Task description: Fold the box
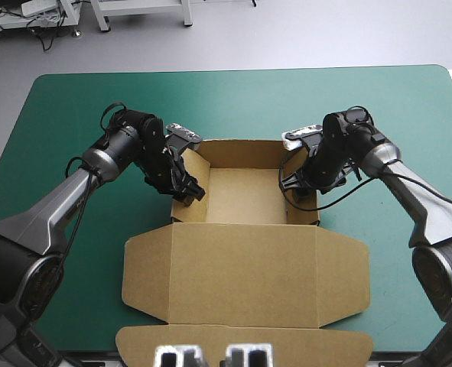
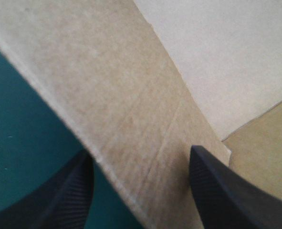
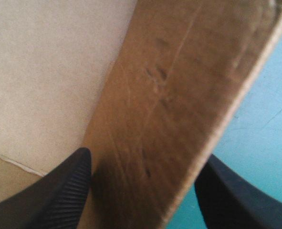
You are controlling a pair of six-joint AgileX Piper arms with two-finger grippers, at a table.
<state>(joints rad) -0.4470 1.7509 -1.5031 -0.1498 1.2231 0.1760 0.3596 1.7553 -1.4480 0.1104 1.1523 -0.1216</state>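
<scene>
The teal-green table (image 1: pixel 57 99) fills most of the high view. The left arm comes in from the lower left of the frame and reaches up toward the centre. There the left gripper (image 1: pixel 189 191) sits at the left wall (image 1: pixel 197 162) of the brown box (image 1: pixel 245 195). In the left wrist view its black fingers (image 2: pixel 67 193) stand spread apart. One is outside over the teal-green cover and the other is on the tray side, with the wall's top edge running between them. I cannot tell whether either finger presses the board.

The box lies in the middle of the frame as an open tray. Its left, back and right walls stand up around a plain floor, and the back wall (image 1: pixel 241 153) is toward the upper part of the frame. The lid (image 1: pixel 245 275) lies flat on the table below the tray. It is wider than the tray and has cut corners. Its front flap (image 1: pixel 245 340) reaches the bottom edge of the frame.

Right of centre, the right gripper (image 1: pixel 298 191) sits at the right wall (image 1: pixel 302 217), and its arm comes in from the lower right. In the right wrist view its fingers (image 3: pixel 59 191) are also spread, not pinching. The wall's edge passes between them, with one finger on the tray side and the other outside over the cover.
</scene>
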